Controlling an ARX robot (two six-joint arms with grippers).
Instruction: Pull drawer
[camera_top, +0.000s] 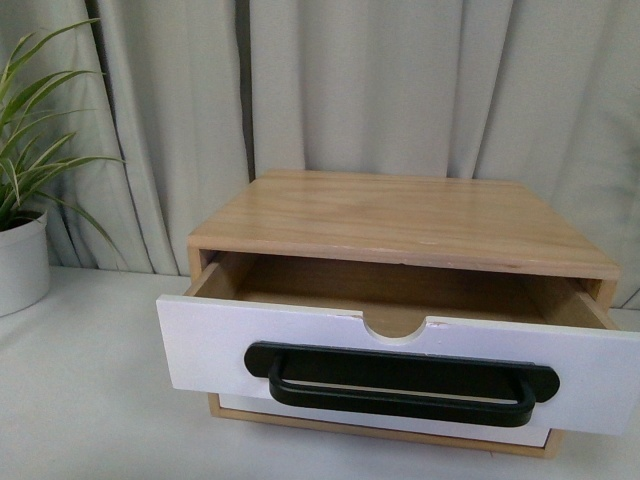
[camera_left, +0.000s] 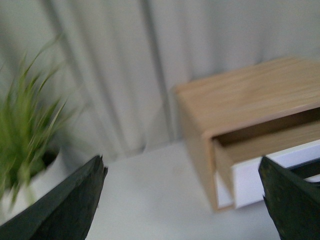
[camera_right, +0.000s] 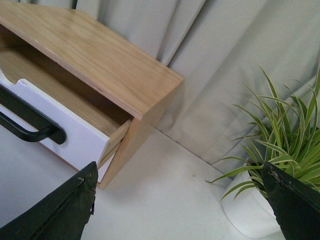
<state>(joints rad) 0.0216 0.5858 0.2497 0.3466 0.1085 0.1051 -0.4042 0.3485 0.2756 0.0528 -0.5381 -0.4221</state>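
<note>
Grey curtains behind; the drawer (camera_top: 400, 345) sits part-open, light, rigid wood. Grab the black bar handle (camera_top: 400, 385). Left gripper (camera_left: 182, 200) and right gripper (camera_right: 180, 200) both gape wide, empty.

A pale white table (camera_top: 90, 400) carries a light wooden cabinet (camera_top: 400, 215) at its middle, standing in front of grey curtains. A potted plant in a white pot (camera_top: 20, 262) stands on the table well to the cabinet's left.
</note>
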